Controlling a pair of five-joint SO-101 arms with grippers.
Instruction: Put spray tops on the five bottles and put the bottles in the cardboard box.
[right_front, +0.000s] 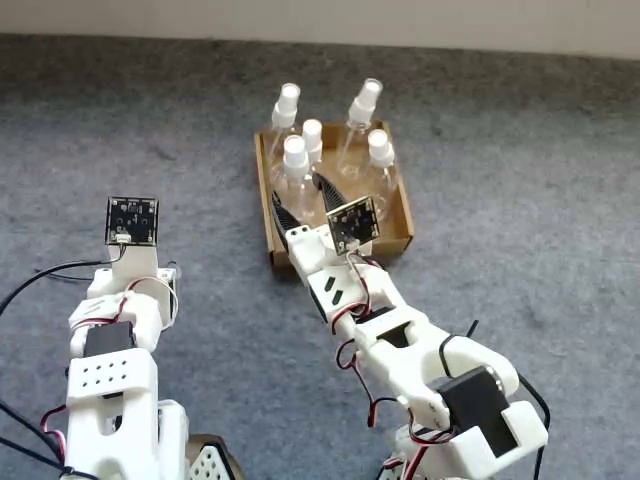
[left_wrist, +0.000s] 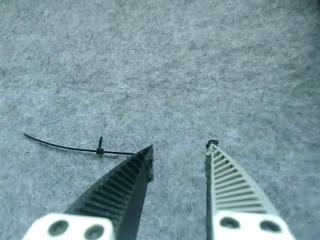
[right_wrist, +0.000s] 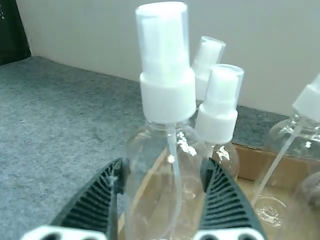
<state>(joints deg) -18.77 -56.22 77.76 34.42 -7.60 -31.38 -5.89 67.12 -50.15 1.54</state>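
**High view.** The table (right_front: 520, 150) has a grey, felt-like covering. A pale wall (right_front: 400, 20) runs along its far edge. A cardboard box (right_front: 404, 215) sits in the middle of the table's far half. Five clear bottles stand upright in it, each with a white spray top. The right tool (right_front: 298, 186) is at the box's near left corner, with one finger on each side of a bottle (right_front: 298, 170). The four other bottles (right_front: 378, 178) stand behind and to the right of it. The left arm (right_front: 115, 340) stands by the table's near left corner, well apart from the box.

**Left wrist view.** The left tool (left_wrist: 180, 147) points down at bare covering. Its black finger and white finger are apart, with nothing between them. A thin black cable tie (left_wrist: 75, 147) lies flat on the covering, one end at the black fingertip.

**Right wrist view.** This view shows the contact. The right tool (right_wrist: 162, 167) is clamped on the bottle (right_wrist: 155, 205), both ribbed fingers against its clear sides. The spray top (right_wrist: 166, 75) is seated on the neck, and its dip tube runs down inside. The box wall (right_wrist: 260, 160) and the pale room wall (right_wrist: 275, 40) lie beyond.
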